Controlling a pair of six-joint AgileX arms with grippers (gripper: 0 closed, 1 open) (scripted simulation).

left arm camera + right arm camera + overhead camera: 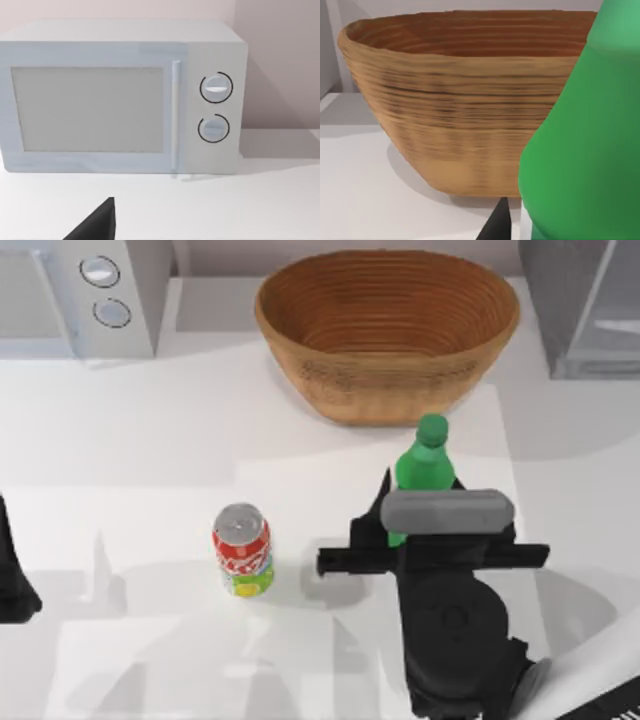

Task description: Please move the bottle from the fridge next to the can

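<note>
The right tool (415, 502), lower right of centre in the top view, is clenched around the upright bottle (424, 462), just below the basket (388, 330). The can (242, 549) stands apart, left on the surface (150, 440). The left tool (12, 580) sits at the left edge; I cannot tell its grip.

Top cam overhead; right wrist cam close on basket (388, 330), shared w/ top.

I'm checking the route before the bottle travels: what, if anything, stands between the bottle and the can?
Nothing visible does. The bottle stands at the right claw, in front of the basket, and the bare table stretches from it to the can at its left.
</note>
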